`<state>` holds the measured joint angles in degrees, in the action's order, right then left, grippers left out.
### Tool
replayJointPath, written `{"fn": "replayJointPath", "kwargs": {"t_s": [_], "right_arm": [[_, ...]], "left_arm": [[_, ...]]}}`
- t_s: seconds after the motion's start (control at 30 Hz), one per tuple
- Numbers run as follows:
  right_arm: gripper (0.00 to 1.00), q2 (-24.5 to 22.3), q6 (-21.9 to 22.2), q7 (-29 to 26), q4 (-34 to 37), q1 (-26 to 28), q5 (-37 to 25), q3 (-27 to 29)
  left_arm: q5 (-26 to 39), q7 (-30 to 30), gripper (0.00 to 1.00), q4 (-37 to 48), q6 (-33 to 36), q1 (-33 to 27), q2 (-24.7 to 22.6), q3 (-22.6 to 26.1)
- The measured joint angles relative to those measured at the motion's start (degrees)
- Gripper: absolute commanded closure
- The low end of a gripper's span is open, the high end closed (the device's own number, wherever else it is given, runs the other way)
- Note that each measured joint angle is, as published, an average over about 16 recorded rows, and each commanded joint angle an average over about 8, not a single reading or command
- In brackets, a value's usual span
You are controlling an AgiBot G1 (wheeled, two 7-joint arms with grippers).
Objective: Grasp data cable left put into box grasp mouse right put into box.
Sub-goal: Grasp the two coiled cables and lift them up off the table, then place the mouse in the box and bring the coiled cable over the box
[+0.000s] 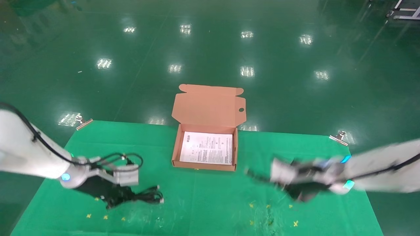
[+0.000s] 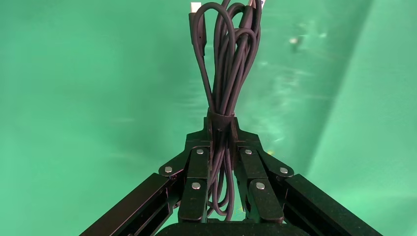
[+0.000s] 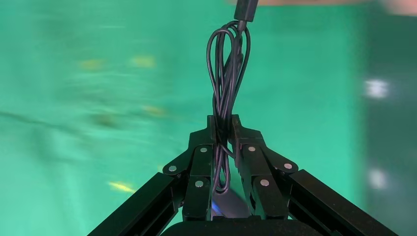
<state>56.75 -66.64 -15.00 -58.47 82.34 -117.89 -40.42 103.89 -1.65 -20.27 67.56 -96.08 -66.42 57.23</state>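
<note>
Green cloth (image 1: 203,196) on table, glossy green floor behind | box (image 1: 207,165) open at centre, leaflet (image 1: 206,147) inside | left gripper (image 2: 222,129) low at left, clenched on data cable (image 2: 226,64) | right gripper (image 3: 223,129) at right, blurred, clamped on the cord of the mouse (image 3: 227,78).

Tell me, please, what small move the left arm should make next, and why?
Probably lift and carry toward the box. The left tool is already shut on the data cable, low over the green cloth, and the box stands open ahead with only a white leaflet inside. The right tool grips the mouse cord, so the two arms should keep apart.
</note>
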Motion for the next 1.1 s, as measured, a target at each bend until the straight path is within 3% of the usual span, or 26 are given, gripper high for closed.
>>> {"fn": "replayJointPath", "kwargs": {"t_s": [0.2, 0.4, 0.77, 1.1], "right_arm": [[1.0, -0.25, 2.75, -3.0, -1.43, 7.02, 0.7, 3.69], [1.0, 4.13, 7.1, -2.89, 0.99, 14.12, 2.21, 6.3], [1.0, 15.82, 14.66, 4.44, 12.55, 23.55, 6.26, 8.08], [1.0, 20.27, 16.44, 10.19, 18.35, 25.46, 7.67, 6.84]], "left_arm": [[3.91, 2.91, 1.0, -7.78, -2.42, -5.2, 1.51, 0.83], [8.32, 8.04, 1.0, -15.5, -7.41, -9.42, 1.84, 1.12], [13.03, 16.24, 1.0, -19.56, -15.52, -13.66, -0.64, 0.03], [14.83, 18.51, 1.0, -18.03, -16.97, -15.68, -2.24, -0.01]]}}
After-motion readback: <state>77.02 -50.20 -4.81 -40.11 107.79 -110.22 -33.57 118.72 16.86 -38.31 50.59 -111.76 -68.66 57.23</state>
